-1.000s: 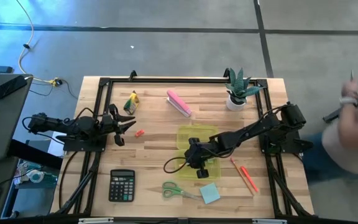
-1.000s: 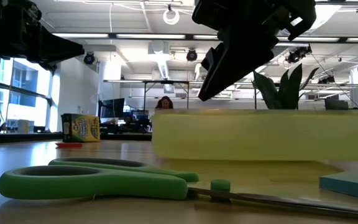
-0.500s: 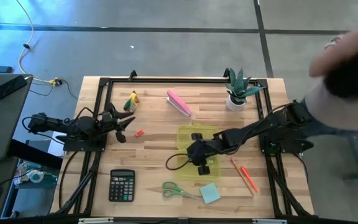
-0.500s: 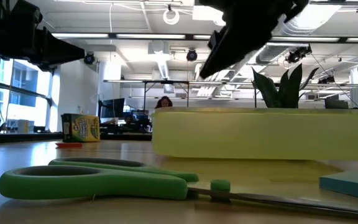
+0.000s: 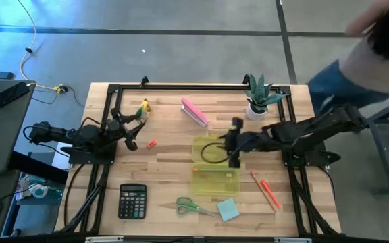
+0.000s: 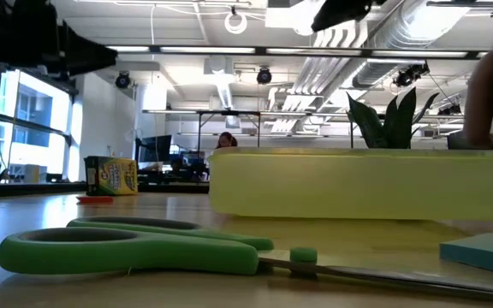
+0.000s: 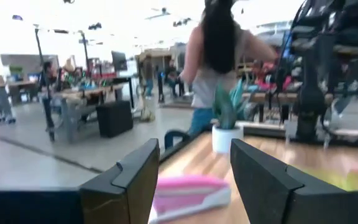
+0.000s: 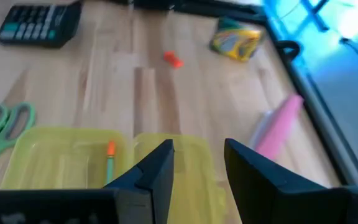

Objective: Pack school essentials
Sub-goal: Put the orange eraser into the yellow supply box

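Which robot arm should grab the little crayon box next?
The left one, probably. The left gripper sits open, close beside the crayon box, while the right gripper is over the yellow tray, farther away.

The high view looks straight down on the whole table (image 5: 161,162). The low view sits at tabletop level, close behind the green-handled scissors (image 6: 135,248), facing the yellow tray (image 6: 358,184) at frame centre. The left wrist view looks level toward the potted plant (image 7: 227,118); the right wrist view tilts down on the same tray (image 8: 61,149).
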Controlling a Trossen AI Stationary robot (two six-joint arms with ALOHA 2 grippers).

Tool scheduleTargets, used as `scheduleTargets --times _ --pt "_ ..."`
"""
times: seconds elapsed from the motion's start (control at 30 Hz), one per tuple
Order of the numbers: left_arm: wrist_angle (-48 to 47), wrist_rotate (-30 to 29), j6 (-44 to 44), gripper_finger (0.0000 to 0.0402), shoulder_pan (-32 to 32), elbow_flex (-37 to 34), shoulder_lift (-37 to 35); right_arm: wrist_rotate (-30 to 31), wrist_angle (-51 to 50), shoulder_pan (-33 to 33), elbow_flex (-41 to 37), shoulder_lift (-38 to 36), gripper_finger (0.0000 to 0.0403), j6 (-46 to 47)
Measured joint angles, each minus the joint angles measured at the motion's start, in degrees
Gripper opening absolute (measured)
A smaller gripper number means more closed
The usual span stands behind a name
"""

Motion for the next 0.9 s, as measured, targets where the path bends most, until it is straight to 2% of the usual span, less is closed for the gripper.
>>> scheduleTargets --times 0.23,0.5,0.7,0.9 --pt "-7.98 -2.15 -2.0 0.0184 -0.02 10.06 6.23 4.02 -6.33 -0.47 0.0 -7.43 0.0134 3.91" --pt "-28.23 -4.79 -16.29 0.0184 0.02 23.95 20.39 4.94 -14.59 -1.47 0.0 -9.32 0.0134 11.31" --pt "-46.08 -0.94 -31.1 0.0184 0.37 32.4 32.03 4.93 -19.68 -1.46 0.0 -9.28 0.0134 16.44" --pt "-54.49 10.23 -38.14 0.0184 4.16 35.62 42.42 4.91 -21.42 -1.46 -0.02 -9.26 0.0134 18.47"
